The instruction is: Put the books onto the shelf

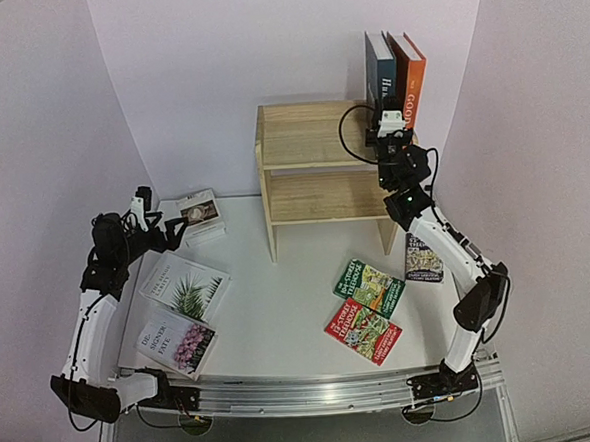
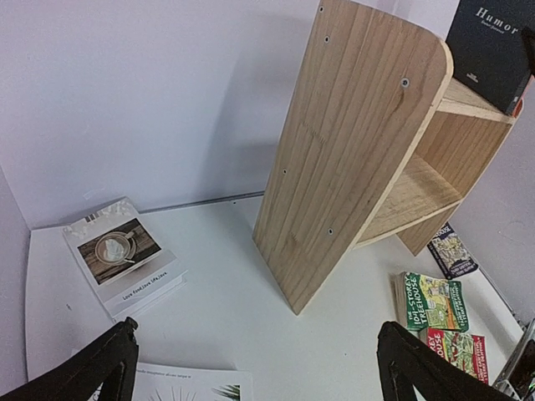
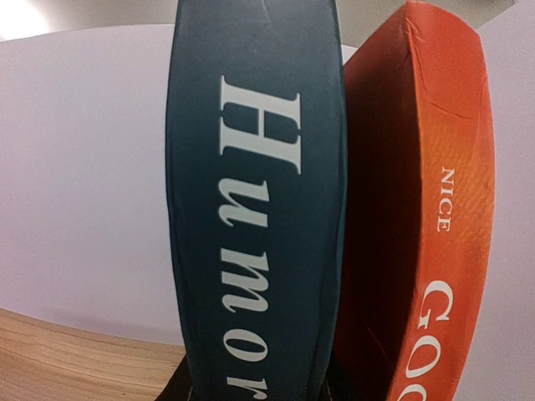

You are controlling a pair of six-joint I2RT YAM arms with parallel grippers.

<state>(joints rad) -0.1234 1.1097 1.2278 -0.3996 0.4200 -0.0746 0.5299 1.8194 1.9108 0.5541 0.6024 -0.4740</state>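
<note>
The shelf (image 1: 310, 145) is light yellow wood with thin straight lines. On its top stands a navy book (image 3: 251, 209) with white letters, and next to it an orange book (image 3: 426, 234) with white letters. The surface (image 1: 281, 312) is white. By its left edge lie a white book with a green plant (image 1: 186, 287), a pale book with pink flowers (image 1: 177, 340) and a small white book (image 2: 125, 255) with a brown picture. Near the right edge lie a green paperback (image 1: 369, 286), a red paperback (image 1: 363, 330) and a dark paperback (image 1: 423, 258), all full of busy little drawings.
</note>
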